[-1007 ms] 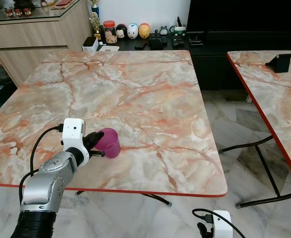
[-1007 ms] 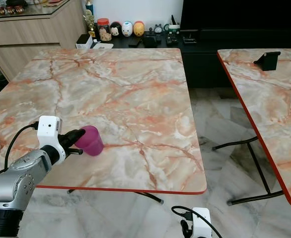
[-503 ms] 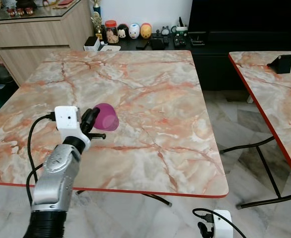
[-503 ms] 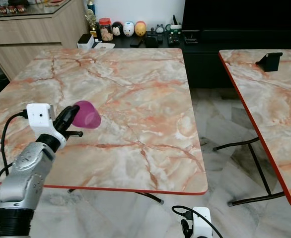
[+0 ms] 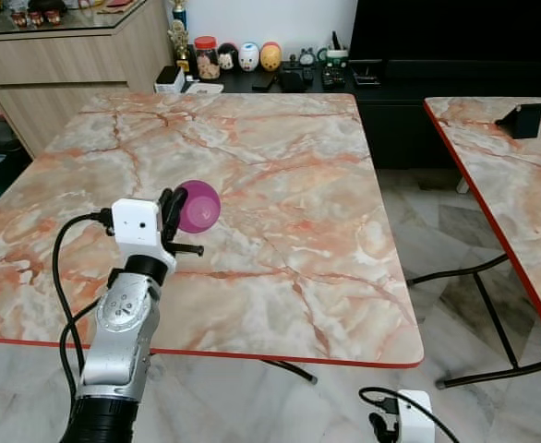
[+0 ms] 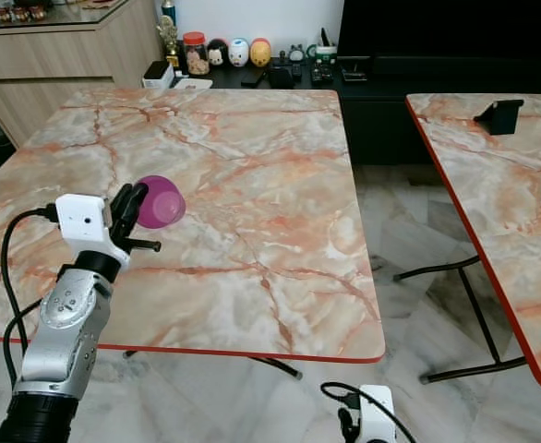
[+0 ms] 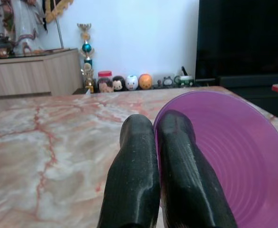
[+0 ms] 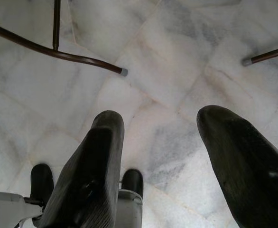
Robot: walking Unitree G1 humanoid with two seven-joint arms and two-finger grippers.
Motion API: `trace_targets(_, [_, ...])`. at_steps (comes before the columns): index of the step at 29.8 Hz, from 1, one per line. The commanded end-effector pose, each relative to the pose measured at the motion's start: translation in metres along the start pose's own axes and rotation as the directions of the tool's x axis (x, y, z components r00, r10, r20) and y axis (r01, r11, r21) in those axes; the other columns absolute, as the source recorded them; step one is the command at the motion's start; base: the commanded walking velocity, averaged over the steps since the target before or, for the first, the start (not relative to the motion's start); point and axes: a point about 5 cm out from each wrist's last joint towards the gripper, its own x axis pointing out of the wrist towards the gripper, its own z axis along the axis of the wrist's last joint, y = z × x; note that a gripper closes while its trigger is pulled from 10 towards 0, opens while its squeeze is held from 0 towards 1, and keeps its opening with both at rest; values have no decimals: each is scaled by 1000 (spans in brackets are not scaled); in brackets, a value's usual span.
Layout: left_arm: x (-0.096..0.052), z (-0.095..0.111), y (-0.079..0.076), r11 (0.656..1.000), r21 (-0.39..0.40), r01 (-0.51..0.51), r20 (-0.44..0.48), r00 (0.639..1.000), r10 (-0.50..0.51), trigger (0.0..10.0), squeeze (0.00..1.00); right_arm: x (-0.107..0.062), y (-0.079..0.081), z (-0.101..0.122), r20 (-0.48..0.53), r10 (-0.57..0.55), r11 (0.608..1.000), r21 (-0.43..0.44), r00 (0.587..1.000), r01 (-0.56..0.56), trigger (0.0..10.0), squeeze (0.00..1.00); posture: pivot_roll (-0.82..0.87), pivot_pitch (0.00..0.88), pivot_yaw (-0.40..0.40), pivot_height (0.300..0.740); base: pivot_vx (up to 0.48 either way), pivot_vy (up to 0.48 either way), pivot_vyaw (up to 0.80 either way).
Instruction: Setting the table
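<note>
The robot's left pincer (image 5: 173, 214) holds a purple cup (image 5: 198, 206) above the marble-patterned table (image 5: 280, 185), its two black fingers (image 7: 132, 190) pinching the cup's rim, one finger inside the wall and one outside. The cup is tipped on its side, clear of the tabletop, with its base pointing away from the robot and its open mouth toward the wrist camera, over the near-left part of the table. In the left wrist view the cup's ribbed inner wall (image 7: 224, 161) shows just beside the closed fingers.

The silver left arm (image 5: 123, 323) rises from below the table's red front edge, a black cable looping beside it and a white camera block (image 5: 138, 224) seated at the wrist.

The right pincer (image 8: 172, 161) hangs low beside the robot, its fingers spread apart over a pale marble floor (image 8: 177, 57), with dark metal table legs (image 8: 58, 52) in view beyond them. A white wrist block (image 5: 409, 415) of that arm shows near the floor in front of the table.

At the table's far edge, a dark low shelf carries a row of small figurines (image 5: 247, 57) and a red-lidded jar (image 5: 207, 57). A wooden cabinet (image 5: 58, 65) stands at the far left. A second table (image 5: 510, 175) with the same pattern stands well apart to the right, bearing a small black stand (image 5: 520, 118).
</note>
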Motion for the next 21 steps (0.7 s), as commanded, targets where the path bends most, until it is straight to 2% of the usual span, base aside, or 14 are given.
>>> trace_targets(1, [0,0,-3,1000,10,17,11,1000,-17,10000,0,-1,-3,-4,-18,-9,1000,10,1000,9,10000,0,35,0,-1,740,0,-382,0])
trace_targets(17, [1,-2,-6,999,19,43,12,999,-43,10000,0,-1,-1,-5,-21,3,1000,21,1000,-3,10000,0,35,0,6,740,0,-373,0])
trace_targets(21, [1,-1,-7,999,20,45,13,999,-46,10000,0,-1,-1,-6,-34,4,1000,25,999,-3,10000,0,35,0,4,740,0,-371,-695])
